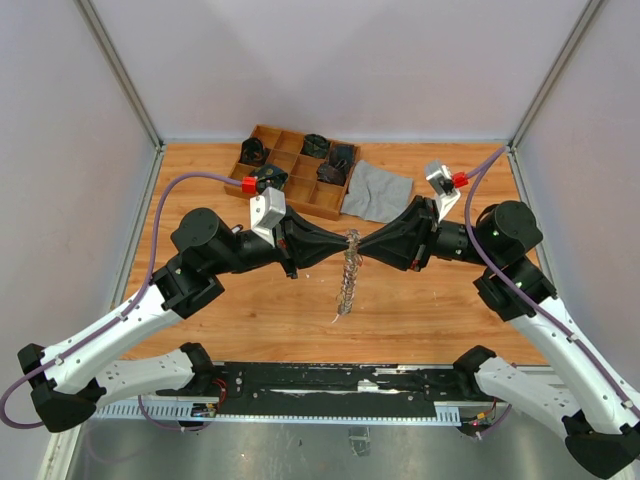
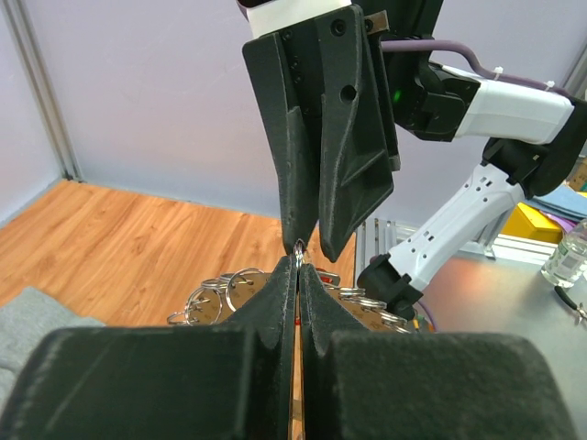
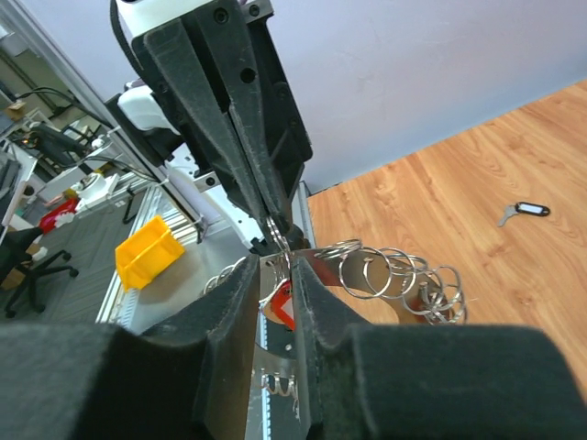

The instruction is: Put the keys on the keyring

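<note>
The keyring (image 1: pixel 350 272), a metal band crowded with silver split rings, hangs in mid-air over the middle of the table between my two grippers. In the left wrist view its rings (image 2: pixel 225 286) show behind my left gripper (image 2: pixel 299 261), which is shut on a thin ring at its tips. My right gripper (image 3: pixel 278 266) faces it tip to tip. Its jaws stand a narrow gap apart with a red-tagged key (image 3: pixel 284 304) and a small ring between them. From above, the left gripper (image 1: pixel 338 246) and right gripper (image 1: pixel 364 246) meet at the keyring's top.
A wooden compartment tray (image 1: pixel 262 135) with dark items stands at the back of the table, a grey cloth (image 1: pixel 380 190) to its right. A loose key with a black tag (image 3: pixel 525 212) lies on the wood. A white scrap (image 1: pixel 340 318) lies under the keyring.
</note>
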